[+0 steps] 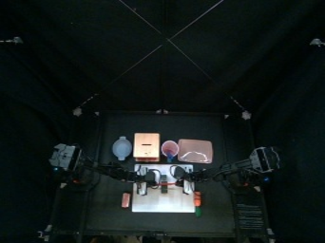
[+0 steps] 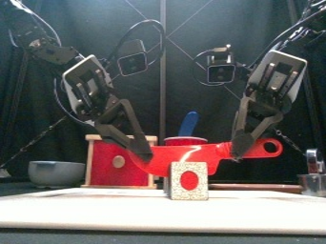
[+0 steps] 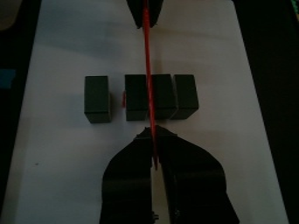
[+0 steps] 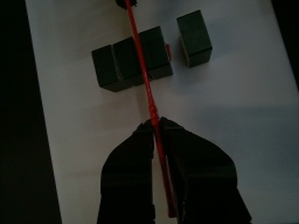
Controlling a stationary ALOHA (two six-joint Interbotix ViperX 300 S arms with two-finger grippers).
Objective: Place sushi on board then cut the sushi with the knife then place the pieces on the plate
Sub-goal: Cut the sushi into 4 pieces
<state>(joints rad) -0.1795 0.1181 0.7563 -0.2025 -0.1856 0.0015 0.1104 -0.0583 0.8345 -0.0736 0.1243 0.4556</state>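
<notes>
The red knife (image 2: 192, 152) hangs level across the white board (image 2: 76, 205), held at both ends. My left gripper (image 2: 143, 152) is shut on the blade tip and my right gripper (image 2: 239, 148) is shut on the end by the ringed handle. Directly under the blade stands the dark green sushi roll (image 2: 189, 181), its red-and-white end facing the front. The blade's lower edge is below the roll's top. In the left wrist view the knife (image 3: 143, 52) runs over the main roll (image 3: 160, 96), and one cut piece (image 3: 98, 97) stands apart beside it.
Behind the board, from left to right, stand the blue-grey bowl (image 1: 121, 147), the wooden box (image 1: 146, 145) with its red drawer front, the red cup (image 1: 169, 147) holding a blue knife (image 2: 189, 124), and the pink tray (image 1: 195, 149). A metal cutter (image 2: 312, 181) sits at the right.
</notes>
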